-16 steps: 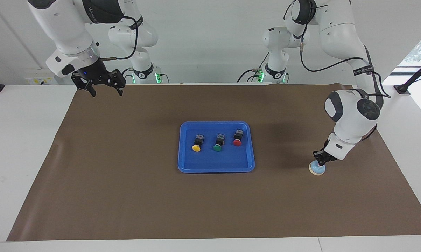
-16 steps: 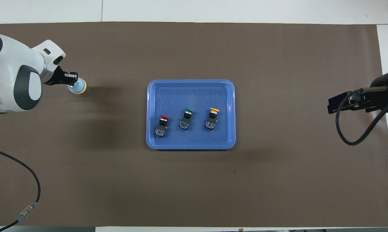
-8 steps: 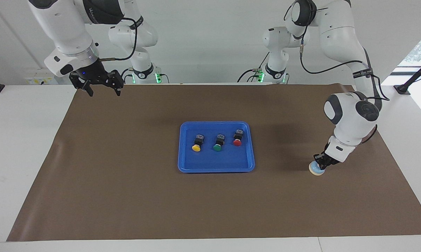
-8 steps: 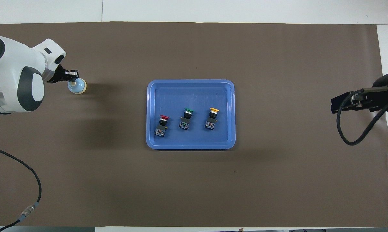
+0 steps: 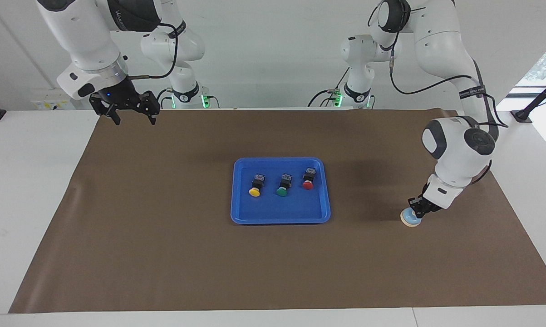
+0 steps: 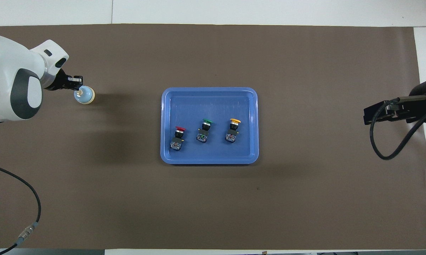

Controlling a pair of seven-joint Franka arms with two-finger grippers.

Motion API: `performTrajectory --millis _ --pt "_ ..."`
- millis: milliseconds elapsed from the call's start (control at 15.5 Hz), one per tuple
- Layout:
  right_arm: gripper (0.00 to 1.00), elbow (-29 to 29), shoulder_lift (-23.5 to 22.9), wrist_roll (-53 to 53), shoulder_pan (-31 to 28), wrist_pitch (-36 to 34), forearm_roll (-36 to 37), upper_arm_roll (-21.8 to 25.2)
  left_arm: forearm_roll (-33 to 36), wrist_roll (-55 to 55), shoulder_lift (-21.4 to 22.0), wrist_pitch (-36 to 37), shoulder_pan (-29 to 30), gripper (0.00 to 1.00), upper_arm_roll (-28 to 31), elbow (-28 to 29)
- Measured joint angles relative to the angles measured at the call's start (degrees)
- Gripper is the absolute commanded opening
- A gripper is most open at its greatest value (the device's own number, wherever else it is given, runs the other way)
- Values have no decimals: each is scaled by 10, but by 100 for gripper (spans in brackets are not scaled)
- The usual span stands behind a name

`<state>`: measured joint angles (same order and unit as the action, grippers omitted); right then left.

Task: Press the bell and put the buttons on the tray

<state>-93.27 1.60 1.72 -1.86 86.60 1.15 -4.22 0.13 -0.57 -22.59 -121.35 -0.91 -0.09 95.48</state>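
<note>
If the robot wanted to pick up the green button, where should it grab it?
Probably by the dark boxy body, coming straight down. The green button lies on its side in the tray, cap pointing away from the robots, so the hand should close across its body; the red and yellow ones leave gaps.

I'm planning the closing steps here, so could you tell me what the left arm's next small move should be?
Probably lift the left gripper straight up off the bell. All three buttons already lie in the tray, and the shut fingers sit at the bell's knob.
</note>
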Motion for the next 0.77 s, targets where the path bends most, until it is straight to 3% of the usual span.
performTrajectory --millis 64,129,258,516,773 --pt "100 0 0 0 0 0 0 0 0 0 20 42 0 7 1 -15" --pt "100 0 0 0 0 0 0 0 0 0 46 82 0 28 1 -25" --pt "100 0 0 0 0 0 0 0 0 0 106 152 1 100 2 -28" --pt "100 0 0 0 0 0 0 0 0 0 195 254 1 100 2 -19" --pt "100 0 0 0 0 0 0 0 0 0 228 290 0 100 2 4"
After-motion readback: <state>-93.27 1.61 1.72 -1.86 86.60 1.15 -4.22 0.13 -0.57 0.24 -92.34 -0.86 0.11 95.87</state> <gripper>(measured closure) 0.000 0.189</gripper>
